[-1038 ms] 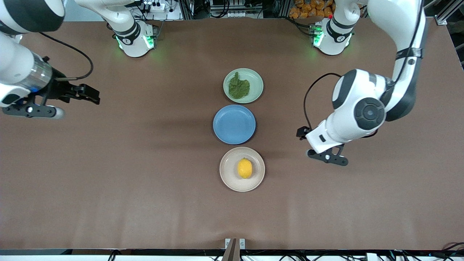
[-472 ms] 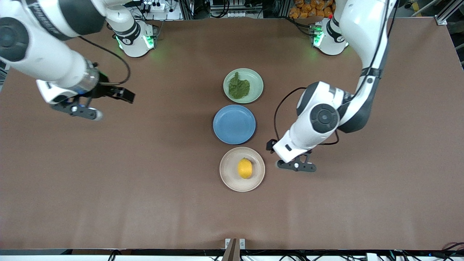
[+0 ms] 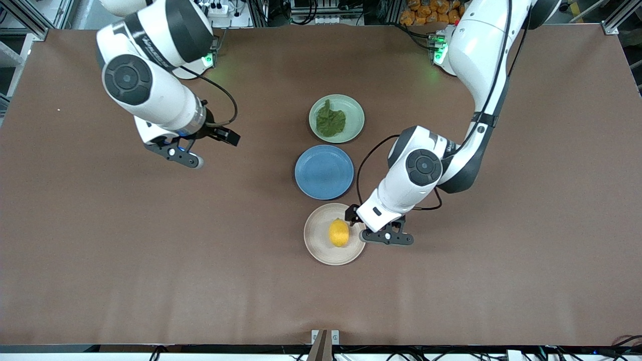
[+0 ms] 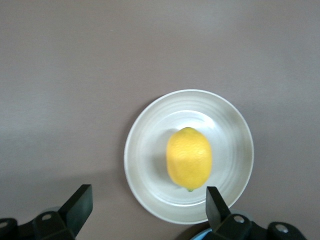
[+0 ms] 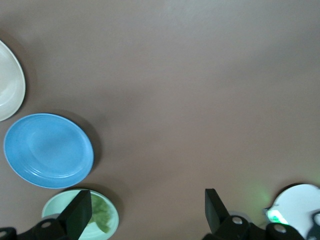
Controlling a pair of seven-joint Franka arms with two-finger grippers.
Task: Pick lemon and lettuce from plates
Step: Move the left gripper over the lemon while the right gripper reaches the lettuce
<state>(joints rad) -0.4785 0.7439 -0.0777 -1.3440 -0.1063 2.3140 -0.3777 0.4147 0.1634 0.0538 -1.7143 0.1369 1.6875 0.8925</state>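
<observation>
The yellow lemon point(image 3: 339, 233) lies in the middle of the beige plate point(image 3: 316, 250), the plate nearest the front camera. The dark green lettuce point(image 3: 330, 122) lies flat on the mint plate point(image 3: 355, 116), the farthest one. My left gripper point(image 4: 148, 202) hangs open and empty over the beige plate's edge point(image 4: 137, 155) toward the left arm's end, with the lemon point(image 4: 189, 157) just off its fingertips. My right gripper point(image 5: 146, 210) is open and empty over bare table toward the right arm's end. One finger point(image 5: 80, 212) covers part of the mint plate point(image 5: 114, 222) and lettuce point(image 5: 102, 212).
An empty blue plate point(image 3: 324, 172) sits between the two task plates, also seen in the right wrist view as the blue plate point(image 5: 48, 150). The brown table point(image 3: 150, 260) spreads wide around the row of plates. Both arm bases stand at the table edge farthest from the camera.
Both arms have swung in toward the plates. The left gripper came from the left arm's end to the beige plate's edge; the right gripper moved from the table's end toward the middle.
</observation>
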